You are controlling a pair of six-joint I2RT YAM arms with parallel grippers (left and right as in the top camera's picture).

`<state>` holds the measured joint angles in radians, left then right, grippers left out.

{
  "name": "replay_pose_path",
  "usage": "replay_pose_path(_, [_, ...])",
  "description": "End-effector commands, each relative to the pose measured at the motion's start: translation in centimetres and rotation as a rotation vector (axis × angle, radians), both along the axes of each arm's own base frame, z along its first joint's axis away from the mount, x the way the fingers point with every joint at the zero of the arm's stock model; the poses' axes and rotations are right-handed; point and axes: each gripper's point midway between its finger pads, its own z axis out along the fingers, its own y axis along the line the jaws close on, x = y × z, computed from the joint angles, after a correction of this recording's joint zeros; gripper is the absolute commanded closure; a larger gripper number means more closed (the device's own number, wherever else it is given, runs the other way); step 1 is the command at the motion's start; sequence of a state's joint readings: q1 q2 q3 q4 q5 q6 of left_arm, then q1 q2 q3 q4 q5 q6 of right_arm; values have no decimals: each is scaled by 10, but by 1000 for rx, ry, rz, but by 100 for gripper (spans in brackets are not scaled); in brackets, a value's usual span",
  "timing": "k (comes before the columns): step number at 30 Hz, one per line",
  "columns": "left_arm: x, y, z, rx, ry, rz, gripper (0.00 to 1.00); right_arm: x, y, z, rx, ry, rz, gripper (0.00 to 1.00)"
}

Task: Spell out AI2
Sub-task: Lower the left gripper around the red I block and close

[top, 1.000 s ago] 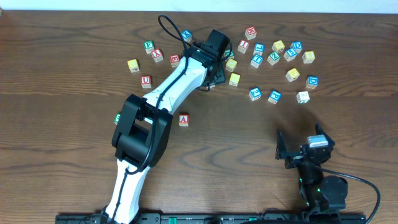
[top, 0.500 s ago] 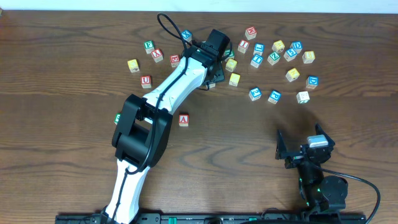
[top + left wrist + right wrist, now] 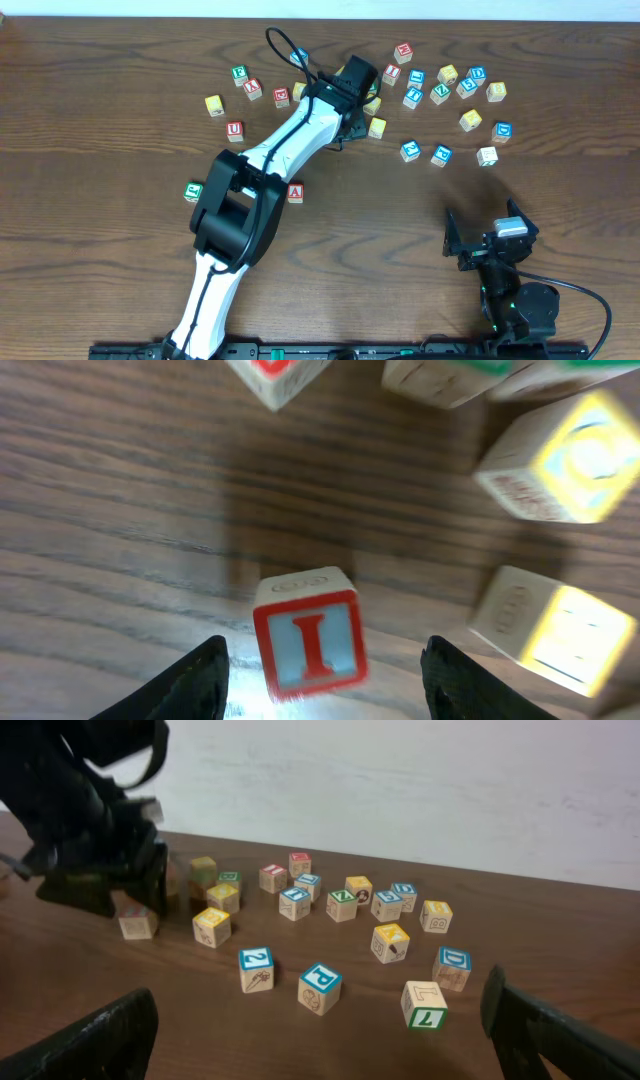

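The A block [image 3: 295,192] sat alone at near left, letter upright. The left gripper [image 3: 325,682] was part open around the I block [image 3: 308,632], whose letter stem ran near-to-far, slightly tilted. The 2 block [image 3: 410,150] lay further right. The right gripper [image 3: 320,1040] rested wide open.

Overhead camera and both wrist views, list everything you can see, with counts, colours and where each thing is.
Table: one, dark brown wood, under everything.
Alphabet blocks: roughly two dozen, red, blue, green and yellow faces, scattered across the far half; some hidden by the left arm.
A block: one, red letter, alone mid-table beside the left arm.
I block: one, red letter on white, between the left hand's fingers.
2 block: one, blue, near edge of the right cluster.
Left hand: one, black, open, reaching over the far blocks.
Right hand: one, black, open, near right, away from blocks.
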<state>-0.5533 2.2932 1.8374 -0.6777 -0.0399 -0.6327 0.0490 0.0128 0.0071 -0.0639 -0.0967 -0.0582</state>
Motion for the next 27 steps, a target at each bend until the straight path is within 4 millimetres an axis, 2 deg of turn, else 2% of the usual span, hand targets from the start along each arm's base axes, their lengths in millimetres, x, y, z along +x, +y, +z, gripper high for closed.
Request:
replay_pose_path(1, [8,0,-1,0,-16,18,39,0,-2,-1,12,4,-12,1])
replay_pose_path(12, [11,0,0,-3,-28,22,39,0,-2,-1,12,4,-12,1])
replay_pose_path(17, [11,1,0,1,-28,24,44,0,-2,-1,12,4,-12,1])
replay_pose_path(27, [7,3,-1,11,-13,24,44,0,-2,-1,12,4,-12,1])
